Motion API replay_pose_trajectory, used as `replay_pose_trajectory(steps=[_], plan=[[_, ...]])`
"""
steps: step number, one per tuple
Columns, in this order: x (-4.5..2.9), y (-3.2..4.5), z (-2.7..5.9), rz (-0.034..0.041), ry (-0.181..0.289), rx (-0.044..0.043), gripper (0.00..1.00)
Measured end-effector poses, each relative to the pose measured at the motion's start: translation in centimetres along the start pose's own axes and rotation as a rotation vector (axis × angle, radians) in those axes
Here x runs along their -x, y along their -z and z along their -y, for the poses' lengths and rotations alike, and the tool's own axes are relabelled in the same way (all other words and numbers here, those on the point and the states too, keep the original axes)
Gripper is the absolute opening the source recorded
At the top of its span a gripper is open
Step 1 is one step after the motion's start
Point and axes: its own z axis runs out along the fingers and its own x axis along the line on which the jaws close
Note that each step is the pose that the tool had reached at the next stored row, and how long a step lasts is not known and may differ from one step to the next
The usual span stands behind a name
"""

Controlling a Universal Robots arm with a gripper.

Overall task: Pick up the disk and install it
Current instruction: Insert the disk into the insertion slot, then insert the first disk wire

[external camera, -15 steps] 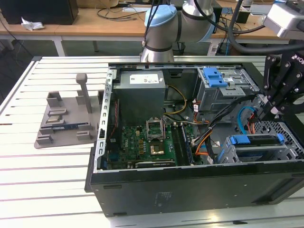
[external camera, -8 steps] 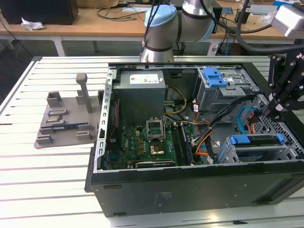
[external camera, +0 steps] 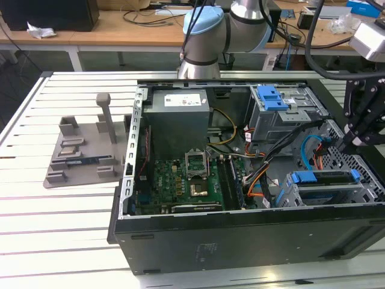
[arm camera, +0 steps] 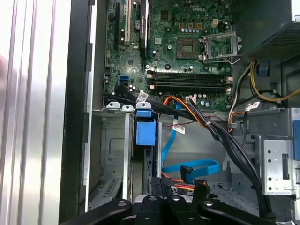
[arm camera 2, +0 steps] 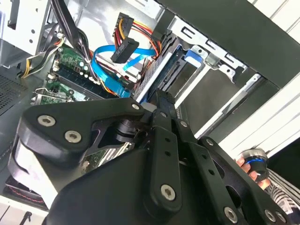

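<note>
The disk [external camera: 325, 178] stands on edge in the grey drive bay [external camera: 313, 197] at the front corner of the open computer case, on the exterior view's right. Its bright blue bracket [arm camera: 145, 132] shows at one end in the first wrist view, and its side [arm camera 2: 162, 77] shows in the second wrist view. My gripper [external camera: 347, 143] hangs just above the disk's other end, shut, with its fingertips [arm camera: 161, 187] pressed together over the disk's edge. Whether the tips touch the disk I cannot tell.
Blue and orange cables [external camera: 313, 147] loop beside the bay. A grey box [external camera: 177, 114] and a grey cage with a blue latch [external camera: 272, 99] fill the case's back. A grey fixture [external camera: 84, 147] lies on the slatted table. A hand [arm camera 2: 251, 164] shows at an edge.
</note>
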Motion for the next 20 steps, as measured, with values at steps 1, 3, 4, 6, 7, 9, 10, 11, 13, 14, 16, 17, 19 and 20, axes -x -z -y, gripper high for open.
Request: replay_pose_trajectory(steps=[1,3,4,6,7,9,10,11,13,14,16,17,19,20], plan=[[0.00,-0.02,0.00,-0.0001,0.000,0.0001,0.11],[0.00,-0.03,0.01,0.0001,0.000,0.0000,0.11],[0.00,-0.03,0.01,0.0001,0.000,0.0000,0.11],[0.00,-0.04,0.01,0.0001,0.000,0.0000,0.11],[0.00,-0.04,0.01,0.0002,0.000,0.0001,0.11],[0.00,-0.04,0.01,0.0001,0.000,0.0000,0.11],[0.00,-0.05,0.01,0.0001,0.000,0.0000,0.11],[0.00,-0.05,0.01,0.0001,0.000,0.0000,0.11],[0.00,-0.05,0.01,0.0001,0.000,0.0001,0.24],[0.00,-0.06,0.01,0.0002,0.000,0.0000,0.24],[0.00,-0.06,0.01,0.0001,0.000,0.0000,0.30],[0.03,-0.08,0.02,0.0005,0.000,0.0001,0.30],[0.36,-0.07,0.27,0.0003,0.000,0.0001,0.30],[0.57,-0.08,0.46,0.0003,0.000,0.0001,0.30]])
